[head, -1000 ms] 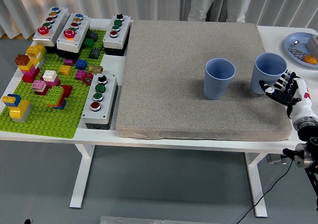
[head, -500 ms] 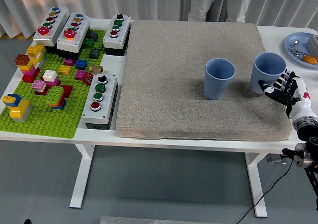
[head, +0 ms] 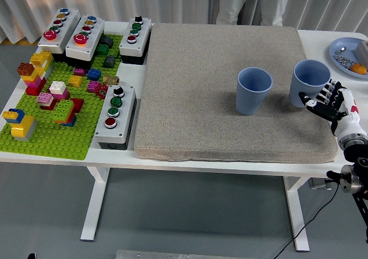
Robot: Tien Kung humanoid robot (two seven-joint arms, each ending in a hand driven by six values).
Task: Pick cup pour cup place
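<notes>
Fingers [head: 323,98] of the right hand [head: 332,104] curl against the right blue cup [head: 309,82], upright on the grey mat [head: 201,87]; whether the grip is closed cannot be told. Second blue cup [head: 253,90] stands just leftward.

A grey mat [head: 224,87] covers most of the white table [head: 322,41]. Left of it lie a green baseplate [head: 57,135] with coloured bricks [head: 54,92] and four button boxes [head: 115,116]. A blue plate [head: 345,55] sits far right.
</notes>
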